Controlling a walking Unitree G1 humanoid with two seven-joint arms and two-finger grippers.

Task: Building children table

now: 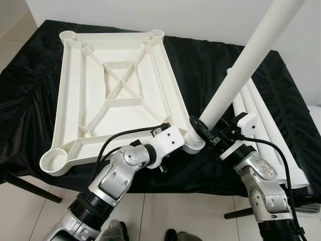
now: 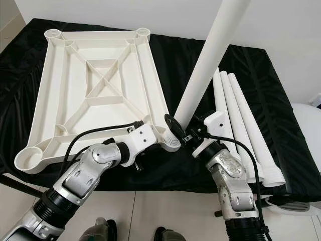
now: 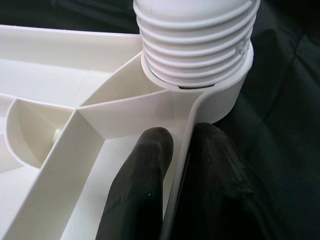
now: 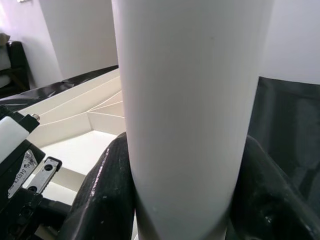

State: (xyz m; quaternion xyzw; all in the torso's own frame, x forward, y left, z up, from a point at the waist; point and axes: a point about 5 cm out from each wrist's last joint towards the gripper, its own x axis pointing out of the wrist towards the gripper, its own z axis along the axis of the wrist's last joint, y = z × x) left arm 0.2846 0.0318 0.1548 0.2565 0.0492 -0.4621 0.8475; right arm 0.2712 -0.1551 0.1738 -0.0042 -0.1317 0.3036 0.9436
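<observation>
A white plastic tabletop [image 1: 85, 95] lies upside down on the black cloth, ribs facing up. A long white table leg [image 1: 241, 70] stands tilted in the tabletop's near right corner socket [image 3: 220, 95], its threaded end [image 3: 195, 45] partly in. My right gripper [image 1: 203, 131] is shut on the leg just above the threads, one finger [image 4: 107, 195] on each side of the leg [image 4: 190, 110]. My left gripper [image 3: 182, 145] is shut on the tabletop's rim beside that socket, one finger [image 3: 145, 170] inside the rim and one outside.
Three more white legs [image 2: 241, 120] lie side by side on the cloth at the right. The black-covered table's [image 1: 210, 65] front edge runs just under my arms. Three open corner sockets show on the tabletop, one at the near left [image 1: 54, 161].
</observation>
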